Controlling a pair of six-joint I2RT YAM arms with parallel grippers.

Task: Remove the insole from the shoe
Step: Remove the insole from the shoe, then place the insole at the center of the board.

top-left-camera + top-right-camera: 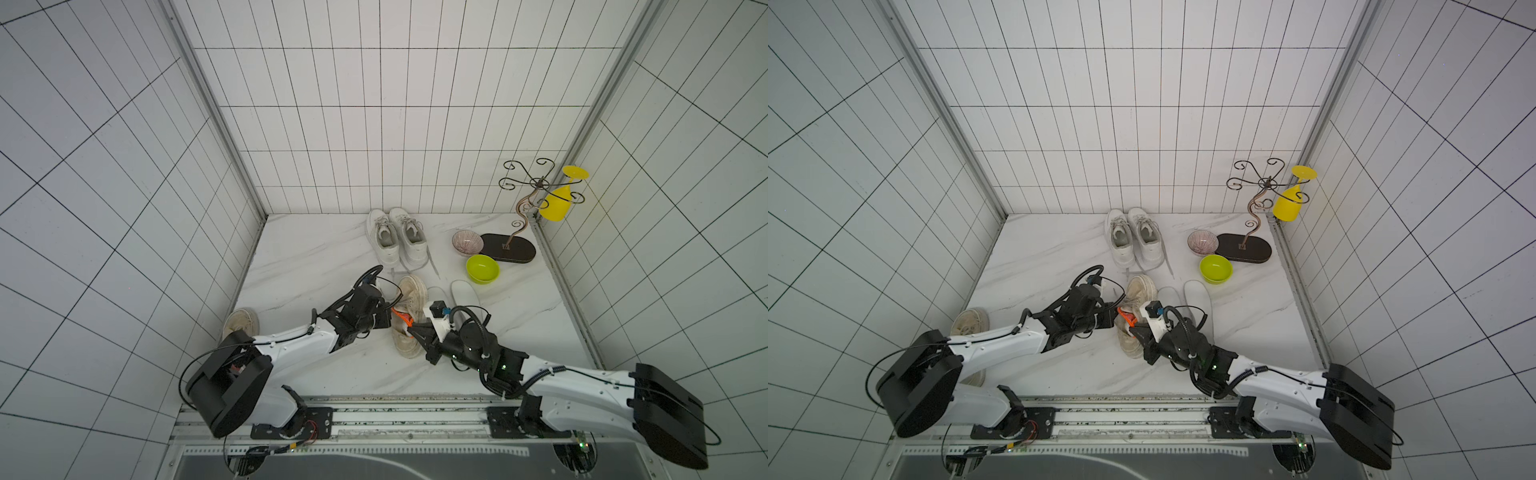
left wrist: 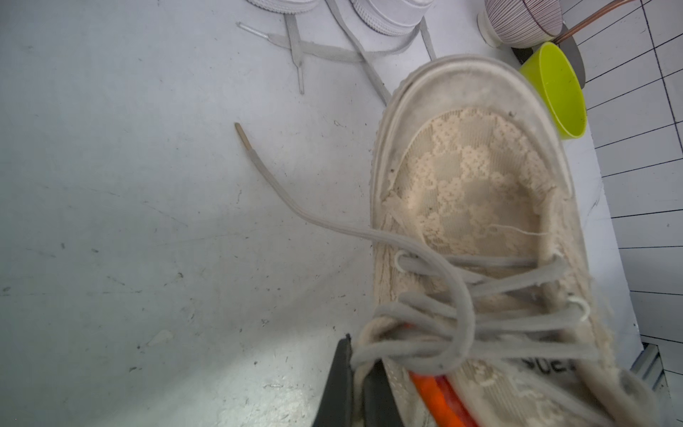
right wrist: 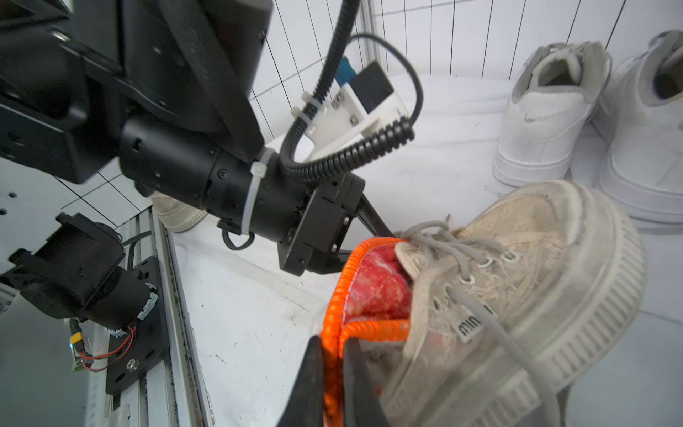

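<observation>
On the marble table (image 1: 316,257), left of centre, my left gripper (image 1: 390,318) is pressed together on the upper edge of the beige shoe (image 1: 412,293), right beside its laces (image 2: 462,318). The shoe lies in the middle, toe toward the back wall. The insole (image 3: 377,288), red with an orange rim, sticks up out of its opening. From the right, my right gripper (image 3: 332,347) pinches that orange rim between its fingers.
</observation>
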